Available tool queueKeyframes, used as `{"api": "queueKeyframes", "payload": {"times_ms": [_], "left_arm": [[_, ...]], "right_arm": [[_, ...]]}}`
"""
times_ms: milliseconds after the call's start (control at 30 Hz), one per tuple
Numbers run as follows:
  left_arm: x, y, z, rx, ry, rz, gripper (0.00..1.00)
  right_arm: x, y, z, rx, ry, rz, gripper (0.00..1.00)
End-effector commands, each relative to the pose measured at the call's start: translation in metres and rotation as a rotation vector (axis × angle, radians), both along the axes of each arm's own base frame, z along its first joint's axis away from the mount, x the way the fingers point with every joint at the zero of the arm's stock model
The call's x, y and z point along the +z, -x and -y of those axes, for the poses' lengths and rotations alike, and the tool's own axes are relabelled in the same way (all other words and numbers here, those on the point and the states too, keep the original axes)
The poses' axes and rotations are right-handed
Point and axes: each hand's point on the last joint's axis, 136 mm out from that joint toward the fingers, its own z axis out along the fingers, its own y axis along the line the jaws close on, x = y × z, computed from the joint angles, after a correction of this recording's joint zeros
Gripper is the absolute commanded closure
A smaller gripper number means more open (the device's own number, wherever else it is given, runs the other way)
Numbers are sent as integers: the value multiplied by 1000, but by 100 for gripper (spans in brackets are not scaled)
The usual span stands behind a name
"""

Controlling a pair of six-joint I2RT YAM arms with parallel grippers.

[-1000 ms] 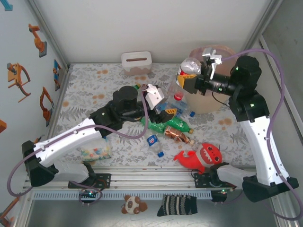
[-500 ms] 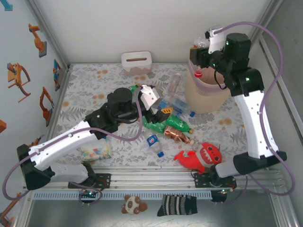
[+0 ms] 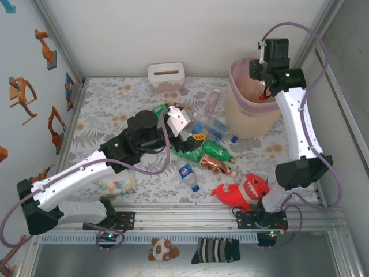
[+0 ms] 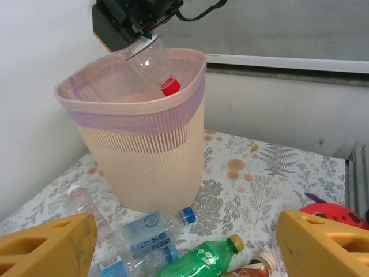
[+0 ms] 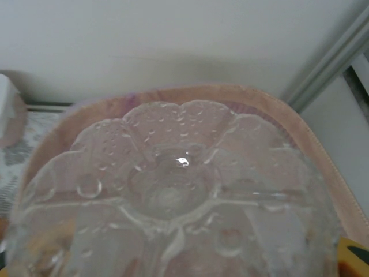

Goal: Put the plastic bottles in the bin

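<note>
The cream-beige bin [image 3: 242, 124] with its pink liner stands at the back right. My right gripper [image 3: 263, 79] hangs over its rim, shut on the base of a clear red-capped bottle [image 4: 153, 62] that points cap-down into the bin [image 4: 144, 161]. That bottle's base [image 5: 173, 184] hides the right fingers; the bin's rim [image 5: 323, 150] curves behind it. My left gripper [image 3: 183, 123] is open over the pile, yellow fingers [image 4: 46, 245] wide apart. Below it lie a clear blue-capped bottle [image 4: 147, 228], a green bottle [image 3: 210, 149], a copper-brown one [image 3: 216, 165] and several more.
A small white box with a slot [image 3: 166, 76] sits at the back wall. A red plush shark [image 3: 242, 190] lies front right of the pile. A clear bag of pastel bits [image 3: 115, 183] lies under my left arm. Frame posts and walls close in the sides.
My right arm has swung the clear bottle down across the bin's rim and tipped it cap-down into the opening. The left gripper has shifted slightly left over the pile.
</note>
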Motion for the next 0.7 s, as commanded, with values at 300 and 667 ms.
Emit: {"api": "queueKeyframes", "payload": {"times_ms": [300, 667], "left_arm": [[-20, -14, -4, 69, -32, -61, 19], [-26, -18, -5, 83, -50, -67, 19]], "right_arm": [[-90, -35, 61, -92, 108, -251, 49], [-190, -51, 68, -82, 79, -462, 48]]}}
